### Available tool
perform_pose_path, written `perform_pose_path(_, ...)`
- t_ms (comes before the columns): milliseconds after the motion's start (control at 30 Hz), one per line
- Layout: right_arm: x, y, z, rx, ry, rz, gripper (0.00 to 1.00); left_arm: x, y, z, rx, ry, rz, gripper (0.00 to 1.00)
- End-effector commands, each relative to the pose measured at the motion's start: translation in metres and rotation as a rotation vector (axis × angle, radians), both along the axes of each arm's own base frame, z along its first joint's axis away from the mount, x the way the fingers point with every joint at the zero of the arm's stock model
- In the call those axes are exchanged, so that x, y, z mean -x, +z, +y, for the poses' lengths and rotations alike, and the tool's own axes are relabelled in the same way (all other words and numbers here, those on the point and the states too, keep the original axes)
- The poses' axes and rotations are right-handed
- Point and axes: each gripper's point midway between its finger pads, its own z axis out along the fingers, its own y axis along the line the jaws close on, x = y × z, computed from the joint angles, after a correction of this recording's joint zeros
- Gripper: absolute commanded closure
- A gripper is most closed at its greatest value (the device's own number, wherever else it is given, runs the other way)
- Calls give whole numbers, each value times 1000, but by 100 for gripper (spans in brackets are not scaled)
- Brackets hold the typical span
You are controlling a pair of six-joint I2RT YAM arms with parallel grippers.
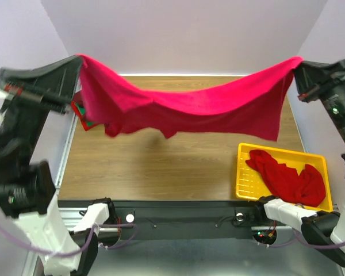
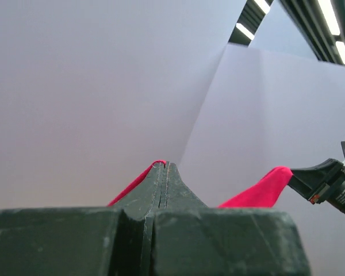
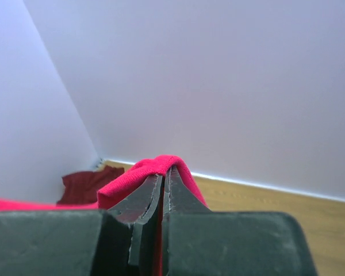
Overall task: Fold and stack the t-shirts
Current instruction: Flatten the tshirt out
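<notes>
While clamping the crimson t-shirt's (image 1: 207,109) ends in left gripper (image 1: 79,57) and right gripper (image 1: 298,61), holds it stretched crosswise above wooden table (image 1: 161,167).

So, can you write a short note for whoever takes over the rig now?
Left gripper: shut on one end of the crimson shirt, held high.
Right gripper: shut on the other end.
The shirt hangs spread between them above the table, unfolded.
A second red shirt lies crumpled in the yellow tray.
Dark maroon cloth lies at the table's far left; folded or not, unclear.
Left to do: fold and stack both.
</notes>
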Motion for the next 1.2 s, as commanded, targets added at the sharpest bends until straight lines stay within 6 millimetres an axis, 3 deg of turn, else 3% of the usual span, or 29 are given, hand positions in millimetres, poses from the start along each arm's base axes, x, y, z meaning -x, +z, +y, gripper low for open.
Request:
perform_pose_path(0,11,36,2,-40,30,-111,100,21,30,17,40,124,-120,100)
perform_pose_path(33,18,48,-2,-52,22,-146,100,24,35,19,50,139,-139,100)
perform_pose_path(100,14,56,-5,-71,0,-160,100,27,41,18,64,122,-167,100)
perform_pose_path(233,-11,43,-14,-79,-85,-110,100,-8,24,13,66,55,-88,100)
perform_pose_path(333,-51,2,-11,-57,-142,1,100,-67,-7,12,62,-4,42,100)
perform_pose_path(367,-71,-25,-7,-31,-155,68,100,-79,-16,12,62,-14,69,100)
perform_pose_path(433,-90,-45,-9,-11,-196,103,100,-111,-40,14,54,-23,139,100)
perform_pose_path(500,-118,-86,-8,43,-241,188,100,-147,-65,8,33,-47,208,100)
perform_pose_path(533,-129,-98,-7,55,-252,208,100,-157,-72,4,24,-62,225,100)
perform_pose_path(567,-142,-113,-5,76,-266,242,100,-183,-89,-7,14,-100,277,100)
perform_pose_path(600,-153,-132,-4,103,-275,278,100,-191,-87,-14,-11,-110,265,100)
perform_pose_path(633,-161,-136,-2,111,-277,281,100,-217,-103,-18,-14,-125,311,100)
perform_pose_path(700,-182,-156,1,141,-286,324,100,-230,-103,-35,-44,-157,315,100)
perform_pose_path(733,-189,-154,-2,141,-299,317,100,-254,-118,-36,-48,-142,357,100)
perform_pose_path(767,-196,-155,-3,143,-304,320,99,-265,-122,-35,-56,-129,371,100)
perform_pose_path(800,-201,-153,-2,142,-301,316,99,-272,-120,-34,-60,-112,373,100)
perform_pose_path(833,-213,-158,-2,147,-305,329,100,-274,-106,-28,-70,-73,353,100)
perform_pose_path(867,-214,-141,-4,131,-310,296,99,-292,-115,-27,-77,-61,376,100)
perform_pose_path(900,-217,-136,-3,136,-302,284,100,-285,-90,-26,-80,-54,316,100)
perform_pose_path(933,-223,-135,-1,141,-296,281,100,-286,-87,-27,-81,-59,316,100)
perform_pose_path(967,-222,-121,0,134,-291,252,100,-294,-89,-28,-74,-70,320,100)
perform_pose_path(1033,-219,-110,3,136,-269,226,100,-284,-70,-31,-66,-93,268,100)
perform_pose_path(1133,-209,-99,7,131,-235,200,99,-275,-64,-31,-68,-101,237,100)
perform_pose_path(1167,-200,-91,6,122,-224,181,100,-261,-54,-31,-72,-102,208,100)
